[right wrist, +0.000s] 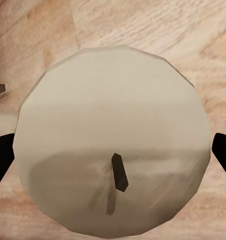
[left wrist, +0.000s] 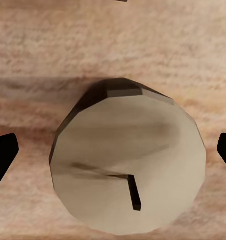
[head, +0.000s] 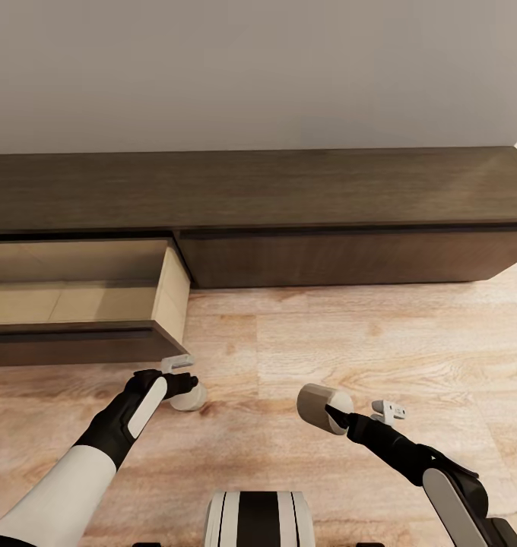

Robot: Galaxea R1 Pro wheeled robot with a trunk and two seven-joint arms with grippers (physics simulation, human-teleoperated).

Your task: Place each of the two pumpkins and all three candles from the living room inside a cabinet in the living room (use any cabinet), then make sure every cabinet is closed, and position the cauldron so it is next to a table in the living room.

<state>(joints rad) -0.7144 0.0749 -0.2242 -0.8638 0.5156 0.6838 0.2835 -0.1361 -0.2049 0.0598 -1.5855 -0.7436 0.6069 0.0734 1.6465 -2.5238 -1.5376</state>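
Note:
One beige candle (head: 191, 398) (left wrist: 127, 165) stands upright on the plank floor just in front of the open drawer's corner. My left gripper (head: 184, 386) (left wrist: 113, 150) hangs over it, open, with a finger (left wrist: 3, 152) on each side and a gap to the wax. A second candle (head: 319, 406) (right wrist: 113, 140) is tilted and off the floor, with my right gripper (head: 333, 415) (right wrist: 113, 155) shut on it, fingertips (right wrist: 223, 152) against its sides. The long dark brown cabinet (head: 289, 190) runs along the wall; its left drawer (head: 76, 300) is pulled out, its pale divided inside bare where visible.
Light wood floor (head: 365, 334) stretches between me and the cabinet. The drawer's dark front (head: 76, 346) juts toward my left arm. The cabinet's right drawer front (head: 350, 258) is shut. A grey wall (head: 258, 68) rises behind. My base (head: 258, 520) shows at the bottom.

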